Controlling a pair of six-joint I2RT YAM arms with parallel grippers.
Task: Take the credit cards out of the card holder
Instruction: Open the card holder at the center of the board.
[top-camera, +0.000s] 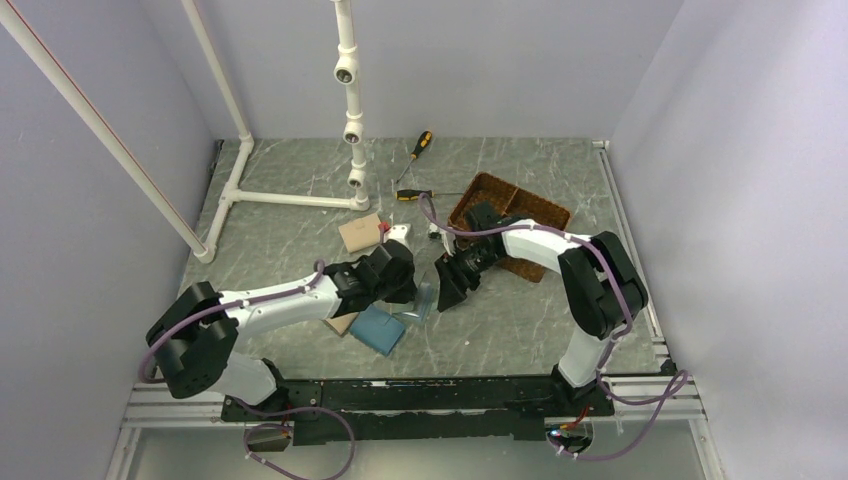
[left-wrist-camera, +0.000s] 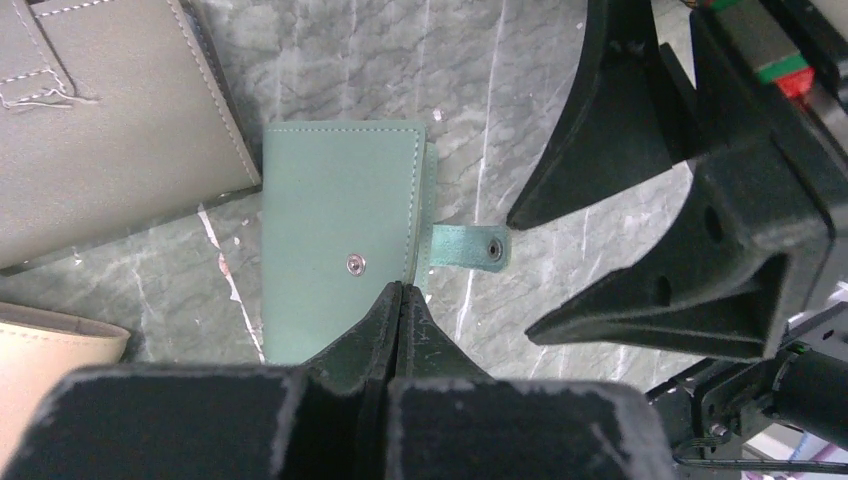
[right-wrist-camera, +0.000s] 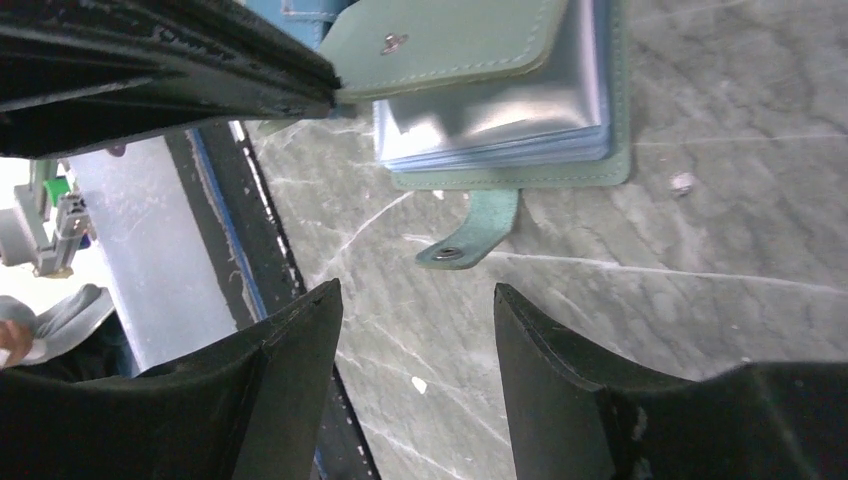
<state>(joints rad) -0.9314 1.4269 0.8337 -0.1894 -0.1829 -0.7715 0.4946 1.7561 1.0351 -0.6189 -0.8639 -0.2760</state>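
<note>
With the left fingers (left-wrist-camera: 400, 300) pinching shut on the card holder's (left-wrist-camera: 335, 230) raised cover, the right fingers (top-camera: 447, 290), hanging part-open and empty, are probably needing a flat entry between the sleeves (right-wrist-camera: 490, 110).

Pale lilac walls (top-camera: 500, 60) w/ grey marbled tabletop (top-camera: 520, 330), even light.

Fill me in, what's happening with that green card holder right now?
The left claw, shut, holds up the cover of the green card holder, which lies on the table with its strap unsnapped. The right claw hangs open just beside the strap, holding nothing. Clear pockets show under the cover; I see no card pulled out.
</note>
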